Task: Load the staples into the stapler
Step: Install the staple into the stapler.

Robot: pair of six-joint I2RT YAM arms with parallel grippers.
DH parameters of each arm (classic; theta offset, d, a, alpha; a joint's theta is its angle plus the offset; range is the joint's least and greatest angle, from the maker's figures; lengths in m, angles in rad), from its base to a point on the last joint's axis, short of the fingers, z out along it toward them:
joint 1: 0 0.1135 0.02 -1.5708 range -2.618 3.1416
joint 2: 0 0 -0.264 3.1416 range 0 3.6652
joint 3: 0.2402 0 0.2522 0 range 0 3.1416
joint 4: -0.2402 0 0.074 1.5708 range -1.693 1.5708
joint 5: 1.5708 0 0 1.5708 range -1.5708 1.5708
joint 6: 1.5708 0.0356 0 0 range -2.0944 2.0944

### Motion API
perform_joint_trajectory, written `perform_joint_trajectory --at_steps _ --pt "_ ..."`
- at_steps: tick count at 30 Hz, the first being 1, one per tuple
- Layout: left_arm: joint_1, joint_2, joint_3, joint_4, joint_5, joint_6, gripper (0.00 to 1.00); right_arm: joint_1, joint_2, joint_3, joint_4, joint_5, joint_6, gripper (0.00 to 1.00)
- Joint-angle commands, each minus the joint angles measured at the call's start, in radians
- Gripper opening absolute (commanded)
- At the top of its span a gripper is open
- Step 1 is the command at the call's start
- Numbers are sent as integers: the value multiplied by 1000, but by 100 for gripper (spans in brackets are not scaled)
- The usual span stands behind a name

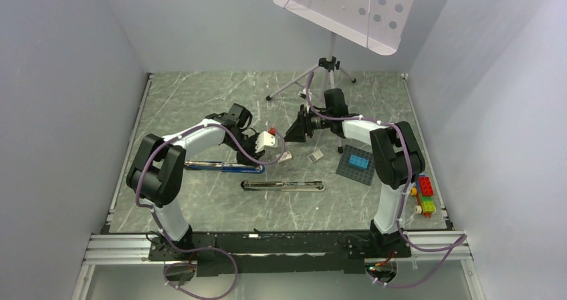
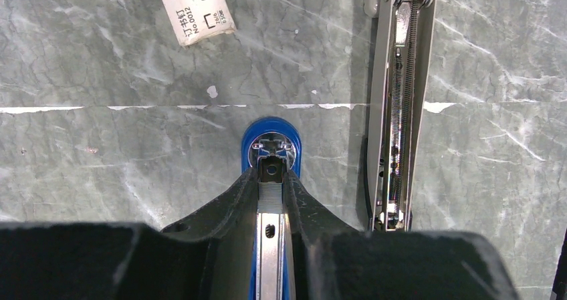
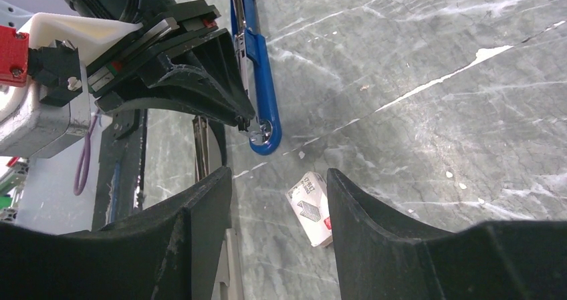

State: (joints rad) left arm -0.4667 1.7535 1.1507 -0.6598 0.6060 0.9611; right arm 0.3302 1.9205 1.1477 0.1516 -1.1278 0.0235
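Note:
The blue stapler point(image 2: 271, 134) lies opened flat on the marble table, its silver channel running between my left gripper's fingers point(image 2: 304, 210). The staples point(image 2: 271, 196), a small ribbed silver-grey block, sit in that channel near its front end. My left gripper point(image 2: 271, 180) is shut on the block from both sides. From above, the stapler point(image 1: 214, 167) lies left of centre with the left gripper point(image 1: 259, 156) at its right end. My right gripper point(image 3: 277, 180) hovers open and empty above the table, looking at the left gripper point(image 3: 227, 106) and the stapler point(image 3: 261, 86).
A second, silver stapler point(image 1: 283, 186) point(image 2: 394, 99) lies opened flat beside the blue one. A white staple box point(image 2: 194, 9) point(image 3: 311, 206) point(image 1: 285, 157) lies nearby, with another small box point(image 1: 315, 156) to its right. A grey plate with toy bricks point(image 1: 358, 162) and a tripod point(image 1: 321, 73) stand further off.

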Motion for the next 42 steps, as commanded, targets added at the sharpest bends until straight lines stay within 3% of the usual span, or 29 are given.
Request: perform_joint_trajectory --at_steps 1,34,42 --pt "-7 16 20 19 -14 -10 24 -4 -37 -9 39 -18 -2 58" --pt "-5 -27 -34 43 -64 -5 24 -3 -41 -20 58 -18 17 58" --pt "-4 -32 -42 64 -87 -19 20 -2 -38 -20 67 -17 23 58"
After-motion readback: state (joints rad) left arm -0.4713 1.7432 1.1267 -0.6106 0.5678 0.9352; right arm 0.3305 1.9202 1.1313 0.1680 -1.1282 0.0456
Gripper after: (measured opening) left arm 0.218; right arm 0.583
